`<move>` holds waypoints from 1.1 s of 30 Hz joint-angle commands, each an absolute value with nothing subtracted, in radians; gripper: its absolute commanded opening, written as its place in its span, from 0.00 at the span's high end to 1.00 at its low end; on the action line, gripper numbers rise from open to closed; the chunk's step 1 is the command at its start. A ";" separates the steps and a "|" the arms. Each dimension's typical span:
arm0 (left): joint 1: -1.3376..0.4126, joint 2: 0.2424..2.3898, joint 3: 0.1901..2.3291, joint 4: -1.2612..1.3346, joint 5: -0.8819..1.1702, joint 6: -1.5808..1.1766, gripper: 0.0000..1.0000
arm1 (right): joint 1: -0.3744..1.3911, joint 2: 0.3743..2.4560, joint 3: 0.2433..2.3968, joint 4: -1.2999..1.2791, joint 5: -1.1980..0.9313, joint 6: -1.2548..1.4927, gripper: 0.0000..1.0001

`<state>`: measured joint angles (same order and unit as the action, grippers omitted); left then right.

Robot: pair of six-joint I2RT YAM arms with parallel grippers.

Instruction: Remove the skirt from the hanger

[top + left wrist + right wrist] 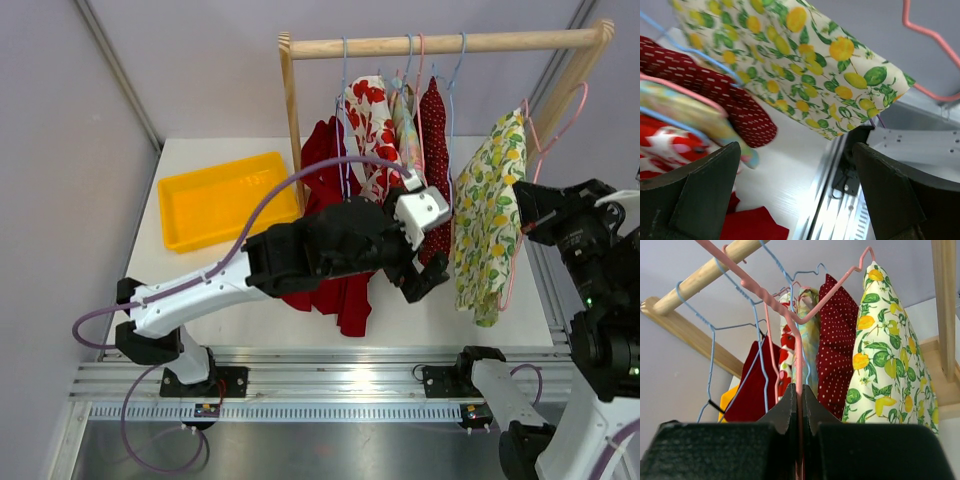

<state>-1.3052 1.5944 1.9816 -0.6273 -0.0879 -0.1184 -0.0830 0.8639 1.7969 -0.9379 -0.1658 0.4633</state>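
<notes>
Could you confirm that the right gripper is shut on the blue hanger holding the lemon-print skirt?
Not quite: the hanger is pink, not blue. The right wrist view shows the right gripper shut on this hanger, which holds the lemon-print skirt.

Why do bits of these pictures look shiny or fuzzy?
Top view: light glares off the metal rail. Left wrist view: the near fingers are soft, the lemon skirt sharper. Right wrist view: fingers shut on the pink hanger blur.
</notes>
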 commanded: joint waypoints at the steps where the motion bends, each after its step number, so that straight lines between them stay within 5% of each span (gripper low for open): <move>1: -1.374 1.574 1.942 -0.519 -0.109 -0.089 0.01 | -0.083 0.799 1.786 -0.913 -0.210 0.483 1.00; 30: -1.539 1.720 1.858 -0.348 -0.209 -0.129 0.01 | -0.083 0.738 1.819 -0.989 -0.233 0.502 1.00; 33: -1.539 1.723 1.858 -0.342 -0.244 -0.121 0.17 | -0.083 0.738 1.822 -0.992 -0.232 0.502 1.00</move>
<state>-1.5333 1.7344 1.8374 -0.4183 -0.1905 -0.1242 -0.0830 0.7498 1.7878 -1.0451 -0.2043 0.4984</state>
